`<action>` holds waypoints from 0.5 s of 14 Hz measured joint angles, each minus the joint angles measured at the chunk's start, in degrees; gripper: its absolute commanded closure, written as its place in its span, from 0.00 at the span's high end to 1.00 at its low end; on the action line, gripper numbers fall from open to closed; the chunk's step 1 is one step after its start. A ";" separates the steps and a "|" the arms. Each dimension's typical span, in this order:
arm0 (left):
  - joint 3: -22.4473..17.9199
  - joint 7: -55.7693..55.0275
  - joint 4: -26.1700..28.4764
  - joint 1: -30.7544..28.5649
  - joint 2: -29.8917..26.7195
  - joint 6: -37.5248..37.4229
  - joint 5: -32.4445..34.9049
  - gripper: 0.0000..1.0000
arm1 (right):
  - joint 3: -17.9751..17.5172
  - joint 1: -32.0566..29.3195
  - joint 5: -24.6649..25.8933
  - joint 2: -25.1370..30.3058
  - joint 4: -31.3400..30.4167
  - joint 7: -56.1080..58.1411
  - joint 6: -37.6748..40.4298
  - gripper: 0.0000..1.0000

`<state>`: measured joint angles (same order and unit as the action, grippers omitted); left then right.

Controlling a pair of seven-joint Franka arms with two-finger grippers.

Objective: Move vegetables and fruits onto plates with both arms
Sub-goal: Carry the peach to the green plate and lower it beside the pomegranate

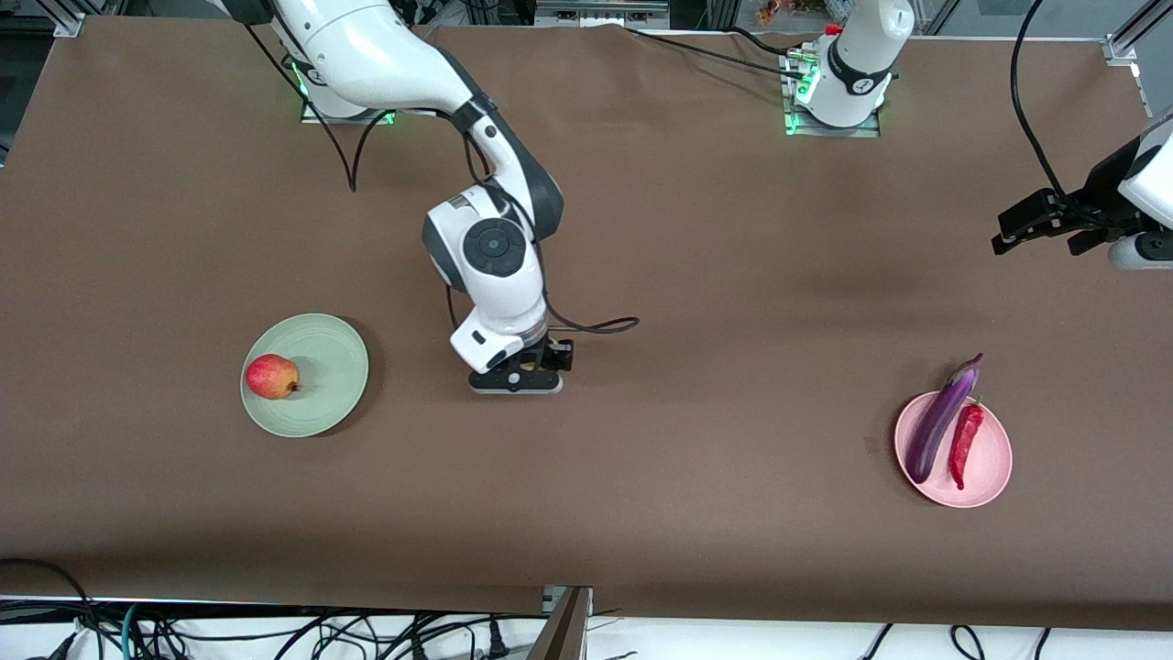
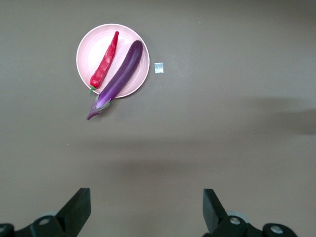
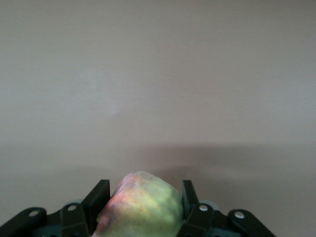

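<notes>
The red apple [image 1: 271, 376] lies on the mint green plate [image 1: 330, 348] toward the right arm's end. The purple eggplant [image 1: 942, 417] and red chili [image 1: 965, 443] lie on the pink plate [image 1: 994, 477] toward the left arm's end; they also show in the left wrist view: eggplant [image 2: 117, 79], chili [image 2: 104, 60], plate [image 2: 89, 49]. My right gripper [image 1: 519, 374] is raised over the table's middle, shut on the yellow-green peach [image 3: 140, 207], which is hidden under it in the front view. My left gripper [image 1: 1035, 225] is open and empty, high over the table at the left arm's end.
A small pale scrap [image 2: 158, 67] lies on the brown table cover beside the pink plate. A black cable [image 1: 596, 325] loops beside my right wrist. Cables hang below the table's front edge [image 1: 275, 632].
</notes>
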<state>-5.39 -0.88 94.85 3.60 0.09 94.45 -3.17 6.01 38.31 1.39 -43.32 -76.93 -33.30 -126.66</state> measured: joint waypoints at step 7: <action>-0.05 0.00 0.00 -0.01 0.40 0.08 0.00 1.00 | 0.45 -9.89 -0.01 4.62 -0.55 21.50 12.95 0.48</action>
<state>-5.44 -0.88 94.85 3.60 0.50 94.54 -3.17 6.46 28.42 1.38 -38.70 -77.49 -11.80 -113.70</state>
